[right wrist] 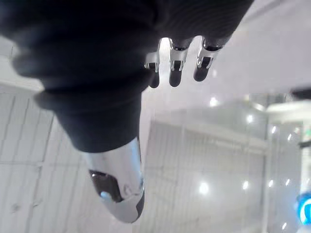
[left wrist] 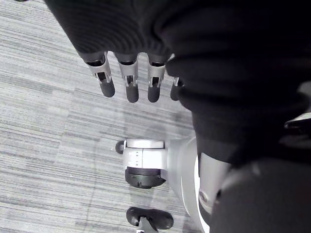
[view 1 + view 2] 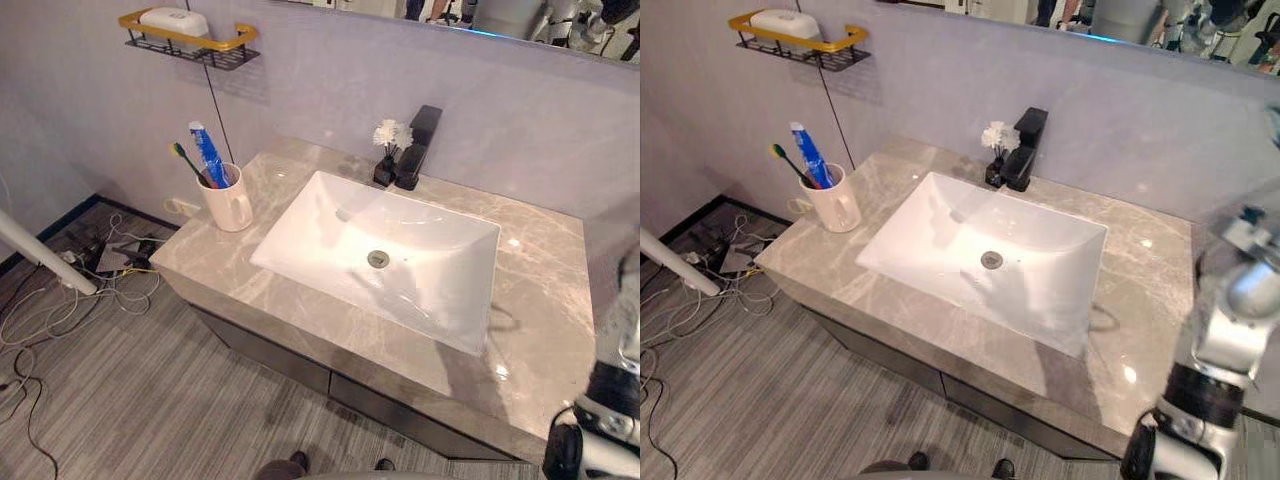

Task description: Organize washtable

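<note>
The grey marble washtable (image 3: 540, 290) carries a white rectangular sink (image 3: 330, 215) with a round drain. At its far left corner stands a white cup (image 3: 228, 203) holding a green toothbrush (image 3: 187, 162) and a blue toothpaste tube (image 3: 210, 155). Behind the sink are a black faucet (image 3: 417, 148) and a small black vase with white flowers (image 3: 390, 136). My left hand (image 2: 129, 82) hangs over the floor, fingers straight, holding nothing. My right hand (image 1: 177, 65) is raised beside the washtable's right end, open, with nothing in it.
A gold-rimmed wire shelf (image 3: 185, 40) with a white soap bar (image 3: 172, 20) hangs on the wall at the upper left. A mirror runs along the top of the wall. Loose cables (image 3: 100, 262) and a white pole (image 3: 40, 255) lie on the floor at the left.
</note>
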Motion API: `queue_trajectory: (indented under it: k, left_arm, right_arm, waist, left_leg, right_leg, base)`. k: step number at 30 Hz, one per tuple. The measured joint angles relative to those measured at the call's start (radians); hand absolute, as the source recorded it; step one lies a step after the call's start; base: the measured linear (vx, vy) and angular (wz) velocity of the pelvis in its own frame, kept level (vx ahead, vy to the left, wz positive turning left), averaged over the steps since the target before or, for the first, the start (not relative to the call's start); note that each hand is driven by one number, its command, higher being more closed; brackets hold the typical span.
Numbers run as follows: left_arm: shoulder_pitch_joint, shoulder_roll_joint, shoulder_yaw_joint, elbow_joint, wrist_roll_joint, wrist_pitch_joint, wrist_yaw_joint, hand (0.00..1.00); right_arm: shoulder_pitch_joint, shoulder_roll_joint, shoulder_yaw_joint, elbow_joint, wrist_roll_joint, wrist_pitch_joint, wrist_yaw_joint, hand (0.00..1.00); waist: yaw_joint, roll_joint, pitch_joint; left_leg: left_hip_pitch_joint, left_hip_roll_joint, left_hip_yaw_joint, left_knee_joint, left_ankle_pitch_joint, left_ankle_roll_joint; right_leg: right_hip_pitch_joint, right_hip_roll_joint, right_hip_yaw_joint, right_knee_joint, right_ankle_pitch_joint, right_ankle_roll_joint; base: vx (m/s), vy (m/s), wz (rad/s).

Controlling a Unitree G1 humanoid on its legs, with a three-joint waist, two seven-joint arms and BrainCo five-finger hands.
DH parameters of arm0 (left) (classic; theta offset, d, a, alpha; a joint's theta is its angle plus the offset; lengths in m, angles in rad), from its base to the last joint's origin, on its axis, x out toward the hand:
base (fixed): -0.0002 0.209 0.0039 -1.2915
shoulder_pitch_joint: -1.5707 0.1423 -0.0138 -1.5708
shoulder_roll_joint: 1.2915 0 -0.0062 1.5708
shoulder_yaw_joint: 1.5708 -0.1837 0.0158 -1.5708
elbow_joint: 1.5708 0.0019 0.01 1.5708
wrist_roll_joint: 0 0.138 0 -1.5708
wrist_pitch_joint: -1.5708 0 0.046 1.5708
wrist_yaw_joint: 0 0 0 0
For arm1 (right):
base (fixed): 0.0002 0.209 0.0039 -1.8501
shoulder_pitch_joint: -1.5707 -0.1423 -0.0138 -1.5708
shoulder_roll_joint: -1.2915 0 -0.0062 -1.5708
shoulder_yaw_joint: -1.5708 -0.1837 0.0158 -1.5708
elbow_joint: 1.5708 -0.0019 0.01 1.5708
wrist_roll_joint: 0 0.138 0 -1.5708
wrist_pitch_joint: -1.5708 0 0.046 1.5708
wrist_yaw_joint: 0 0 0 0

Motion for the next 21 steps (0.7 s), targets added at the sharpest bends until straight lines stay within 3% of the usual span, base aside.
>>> queue_trajectory:
  k: [3, 7, 12, 15, 21]
  left_arm:
    - [0.012, -0.019, 0.033, 0.001, -0.003, 0.017, 0.002, 0.00]
    - [0.038, -0.056, 0.102, 0.001, -0.018, 0.037, 0.005, 0.00]
    - [0.056, -0.073, 0.137, -0.004, -0.020, 0.041, 0.008, 0.00]
    - [0.056, -0.074, 0.139, -0.004, -0.021, 0.042, 0.011, 0.00]
    - [0.061, -0.083, 0.175, 0.001, -0.025, 0.043, 0.020, 0.00]
  right_arm:
    - [0.137, 0.107, -0.160, 0.060, 0.035, 0.036, -0.059, 0.00]
    - [0.271, 0.245, -0.222, 0.041, 0.038, 0.070, -0.107, 0.00]
    - [0.379, 0.380, -0.237, 0.026, 0.053, 0.112, -0.143, 0.00]
    - [0.397, 0.399, -0.233, 0.102, 0.082, 0.115, -0.140, 0.00]
    - [0.422, 0.422, -0.188, 0.498, 0.216, 0.157, -0.051, 0.00]
  waist:
    - [-0.007, 0.013, -0.021]
    - [-0.031, 0.028, -0.038]
    - [-0.048, 0.031, -0.043]
    - [-0.048, 0.030, -0.043]
    - [-0.052, 0.030, -0.046]
  left_leg:
    - [-0.013, 0.002, 0.017, -0.010, -0.001, 0.002]
    - [-0.004, 0.004, 0.035, -0.007, -0.004, 0.005]
    - [0.012, 0.012, 0.086, 0.039, -0.041, 0.020]
    - [0.009, 0.015, 0.107, 0.059, -0.064, 0.020]
    - [0.052, 0.017, 0.161, 0.056, -0.079, 0.020]
  right_leg:
    - [-0.016, 0.000, 0.005, 0.001, -0.001, 0.002]
    - [-0.014, -0.004, 0.007, 0.014, -0.007, 0.005]
    - [-0.016, -0.018, -0.014, 0.098, -0.083, 0.008]
    - [-0.018, -0.031, -0.041, 0.131, -0.097, 0.012]
    - [-0.015, -0.050, -0.027, 0.186, -0.108, 0.027]
  base:
    - [0.04, 0.014, -0.08]
    - [0.08, 0.024, -0.06]
    - [-0.01, 0.024, 0.05]
    - [-0.04, 0.034, -0.17]
    - [0.05, 0.032, -0.20]
